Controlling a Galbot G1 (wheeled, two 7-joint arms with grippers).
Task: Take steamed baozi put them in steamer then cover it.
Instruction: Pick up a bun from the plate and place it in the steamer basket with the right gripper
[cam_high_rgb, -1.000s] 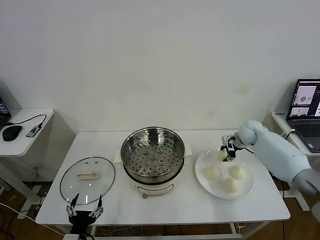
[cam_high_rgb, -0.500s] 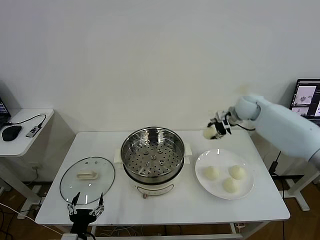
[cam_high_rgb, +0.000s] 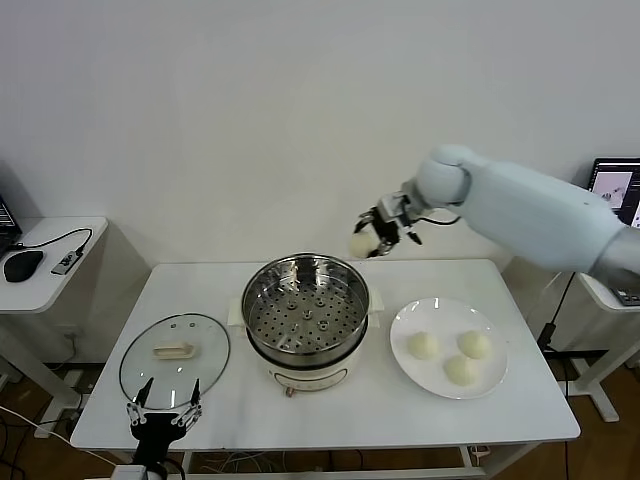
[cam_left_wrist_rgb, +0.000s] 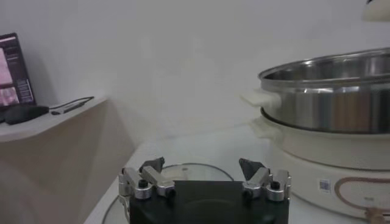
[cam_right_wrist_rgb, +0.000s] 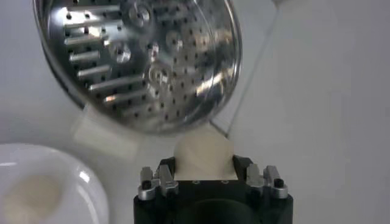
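The white table (cam_high_rgb: 520, 420) carries the steamer (cam_high_rgb: 306, 315) at its centre, tray bare. A glass lid (cam_high_rgb: 175, 358) lies flat at the steamer's nine o'clock, a plate (cam_high_rgb: 449, 348) with three steamed baozi (cam_high_rgb: 425, 346) at three o'clock. Right gripper (cam_high_rgb: 372, 240) hangs above the rim at one o'clock, fingers pinching a fourth bun (cam_high_rgb: 360, 245). Left gripper (cam_high_rgb: 163, 415), fingers spread, hovers at the lid's six o'clock edge.
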